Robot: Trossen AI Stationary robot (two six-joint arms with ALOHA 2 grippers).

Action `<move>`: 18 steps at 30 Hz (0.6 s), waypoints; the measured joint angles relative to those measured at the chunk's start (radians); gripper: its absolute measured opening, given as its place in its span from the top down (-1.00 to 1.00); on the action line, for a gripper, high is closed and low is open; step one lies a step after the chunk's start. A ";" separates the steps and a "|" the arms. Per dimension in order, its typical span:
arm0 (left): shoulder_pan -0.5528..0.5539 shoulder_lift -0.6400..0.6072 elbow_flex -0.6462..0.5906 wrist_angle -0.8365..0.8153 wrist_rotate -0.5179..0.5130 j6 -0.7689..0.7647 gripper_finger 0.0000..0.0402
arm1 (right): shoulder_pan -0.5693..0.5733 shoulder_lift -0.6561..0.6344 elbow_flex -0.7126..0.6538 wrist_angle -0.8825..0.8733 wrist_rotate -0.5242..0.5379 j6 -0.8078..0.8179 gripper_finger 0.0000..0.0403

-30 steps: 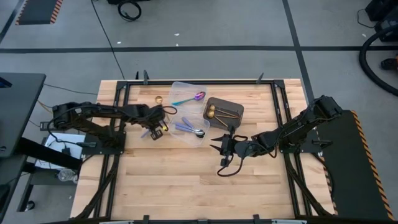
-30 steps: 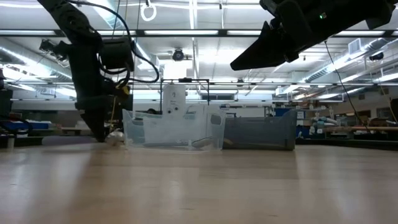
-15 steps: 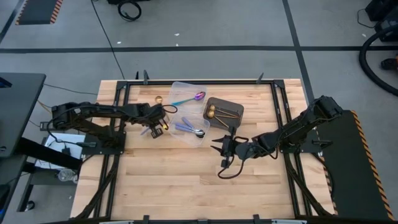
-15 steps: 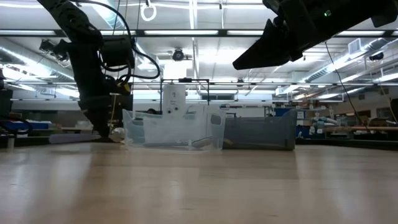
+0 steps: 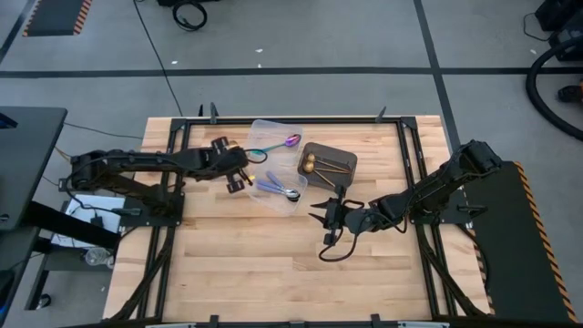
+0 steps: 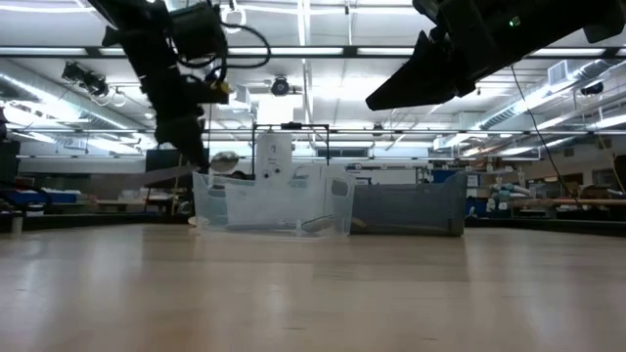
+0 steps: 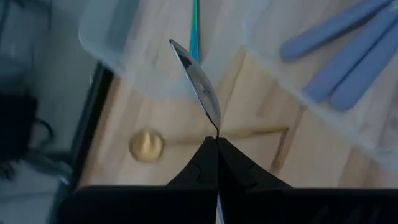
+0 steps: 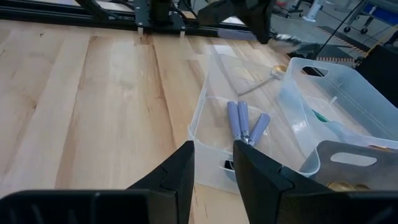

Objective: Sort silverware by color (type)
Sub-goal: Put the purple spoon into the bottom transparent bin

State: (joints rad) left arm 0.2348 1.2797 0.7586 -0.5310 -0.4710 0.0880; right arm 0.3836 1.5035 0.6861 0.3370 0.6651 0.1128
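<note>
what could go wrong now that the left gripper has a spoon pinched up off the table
The left gripper is shut on the spoon by a thin edge, so it could twist or slip out above the clear tubs and land in the wrong one. A gold spoon lies on the table right below; a low pass might knock it. The right gripper hovers open near the dark bin, close enough to crowd the drop.

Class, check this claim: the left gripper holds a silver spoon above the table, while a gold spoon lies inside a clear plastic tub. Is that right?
Partly. The left gripper does hold the silver spoon aloft, but the gold spoon lies on the bare wooden table, outside the clear plastic tubs; the left wrist view shows it.
</note>
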 joint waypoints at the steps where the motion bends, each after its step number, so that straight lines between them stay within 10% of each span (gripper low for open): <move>1: -0.011 0.000 0.008 0.008 -0.005 0.028 1.00 | 0.000 0.000 0.000 0.000 0.000 0.000 0.40; 18: -0.201 0.001 0.021 0.301 -0.004 0.370 1.00 | 0.000 0.000 0.000 0.000 0.000 0.016 0.40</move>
State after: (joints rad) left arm 0.0334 1.2804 0.7799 -0.2301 -0.4747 0.4580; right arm 0.3840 1.5036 0.6861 0.3370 0.6647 0.1284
